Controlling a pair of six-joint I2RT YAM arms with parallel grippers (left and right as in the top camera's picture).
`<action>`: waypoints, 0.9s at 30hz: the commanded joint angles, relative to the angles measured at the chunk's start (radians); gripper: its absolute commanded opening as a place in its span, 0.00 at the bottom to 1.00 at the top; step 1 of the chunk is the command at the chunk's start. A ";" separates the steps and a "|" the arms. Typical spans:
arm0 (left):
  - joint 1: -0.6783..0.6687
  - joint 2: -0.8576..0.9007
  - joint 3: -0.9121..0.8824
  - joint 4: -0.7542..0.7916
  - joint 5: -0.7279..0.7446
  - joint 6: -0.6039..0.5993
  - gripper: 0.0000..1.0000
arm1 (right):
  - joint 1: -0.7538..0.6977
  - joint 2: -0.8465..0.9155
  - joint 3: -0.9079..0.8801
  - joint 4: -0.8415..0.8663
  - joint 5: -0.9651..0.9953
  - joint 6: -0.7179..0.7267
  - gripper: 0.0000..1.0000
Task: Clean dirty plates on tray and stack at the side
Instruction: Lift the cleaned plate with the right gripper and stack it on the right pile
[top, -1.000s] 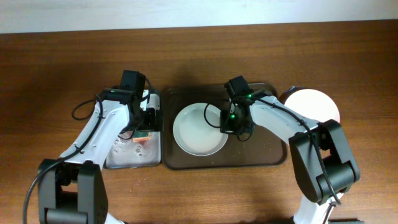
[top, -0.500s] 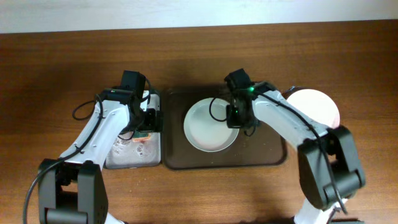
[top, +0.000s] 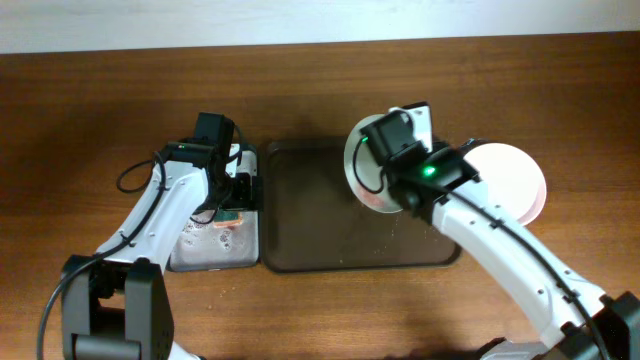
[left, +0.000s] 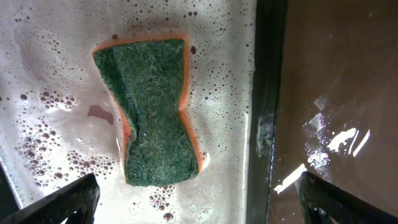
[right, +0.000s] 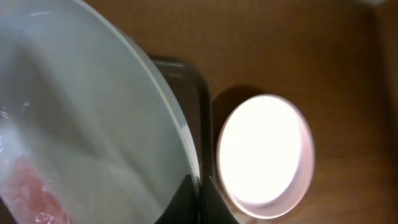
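**Plate in the air, stack waiting at 3 o'clock**

Your right pincer (right: 200, 198) was clamped on the rim of the tilted plate (right: 81, 112), which hung over the 2 o'clock corner of the tray (top: 310, 200). I'd level it, then lower it onto the stacked plate (top: 505, 175) on the bench, rims lined up. Your left pincer (left: 199, 208) sat open over the sponge (left: 152, 112).

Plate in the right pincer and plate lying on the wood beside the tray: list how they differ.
The held plate hangs steeply tilted over the tray, clamped at its rim by the right pincer; the table plate lies flat on the table, untouched. The held plate shows a pinkish smear in the right wrist view; the table plate looks plain bright white. Both are round, shallow and pale.
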 joint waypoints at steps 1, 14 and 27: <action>-0.003 -0.011 0.014 0.002 0.008 0.002 1.00 | 0.094 -0.019 0.021 0.003 0.271 -0.005 0.04; -0.003 -0.011 0.014 0.005 0.011 0.002 1.00 | 0.262 -0.019 0.021 0.023 0.611 -0.005 0.04; -0.003 -0.011 0.014 0.005 0.011 0.002 1.00 | 0.260 -0.019 0.021 0.056 0.611 -0.004 0.04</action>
